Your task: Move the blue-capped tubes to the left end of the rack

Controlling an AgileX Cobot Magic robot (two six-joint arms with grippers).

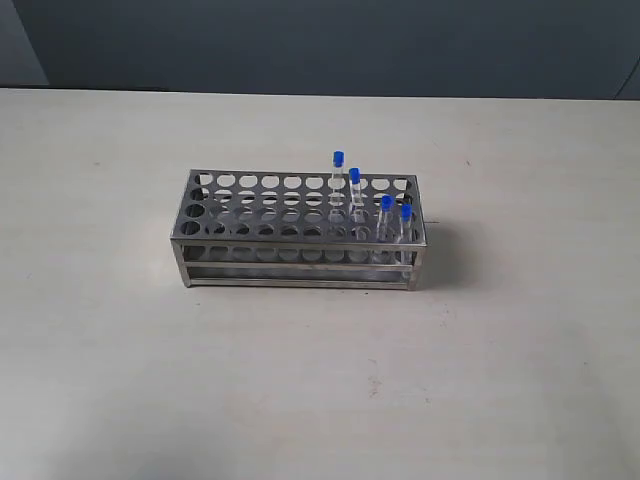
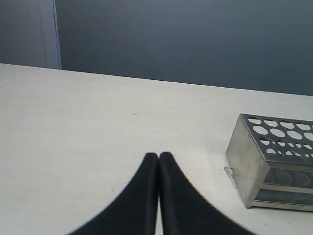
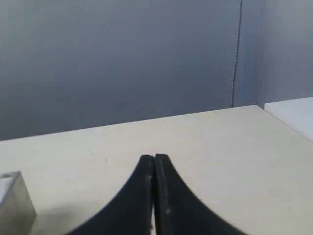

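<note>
The silvery metal rack (image 1: 297, 232) stands mid-table in the exterior view, long side facing the camera. Several blue-capped tubes stand in its right part: one (image 1: 338, 180) at the back, one (image 1: 355, 196) beside it, two (image 1: 386, 218) (image 1: 406, 228) near the right front corner. Neither arm shows in the exterior view. My left gripper (image 2: 158, 155) is shut with nothing in it, over bare table; one end of the rack (image 2: 274, 161) lies off to its side. My right gripper (image 3: 154, 157) is shut and empty; a rack corner (image 3: 13, 201) sits at the frame edge.
The pale table (image 1: 120, 360) spreads wide all round the rack. A dark grey wall (image 1: 320, 45) runs along its far edge. In the right wrist view a table edge (image 3: 286, 120) shows toward one side.
</note>
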